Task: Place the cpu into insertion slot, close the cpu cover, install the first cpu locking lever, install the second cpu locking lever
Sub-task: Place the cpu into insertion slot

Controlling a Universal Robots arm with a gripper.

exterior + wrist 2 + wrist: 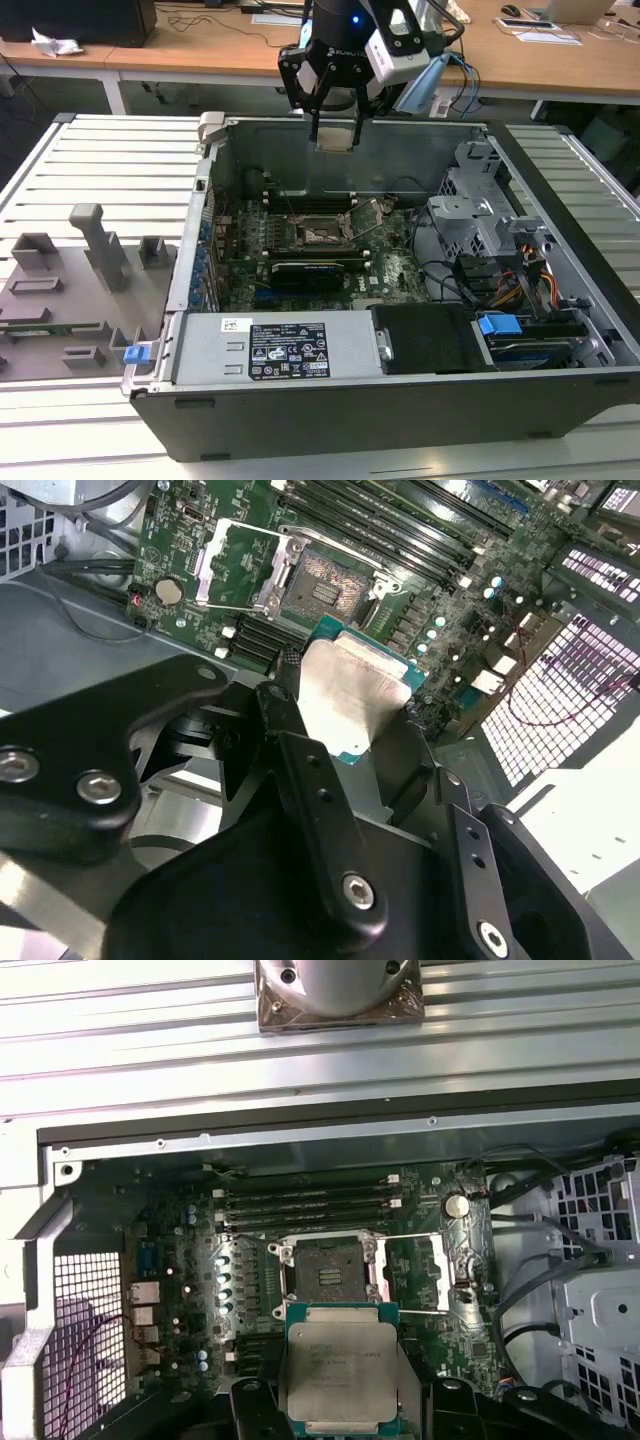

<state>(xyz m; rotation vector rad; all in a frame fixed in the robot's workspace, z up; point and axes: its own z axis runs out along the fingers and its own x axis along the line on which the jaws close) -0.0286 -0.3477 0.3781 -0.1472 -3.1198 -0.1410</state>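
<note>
The end effector [333, 130] is closed on the edges of the chip [340, 1375], holding it raised well clear of the uncovered socket [328, 1268].

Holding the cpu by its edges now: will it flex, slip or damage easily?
Probably stiff: the cpu is a flat metal-topped plate, unbent in the gripper. Its smooth top and thin rim look slippery, so it might shift in the grip. Likely light, yet fragile if knocked against the insertion slot.
</note>
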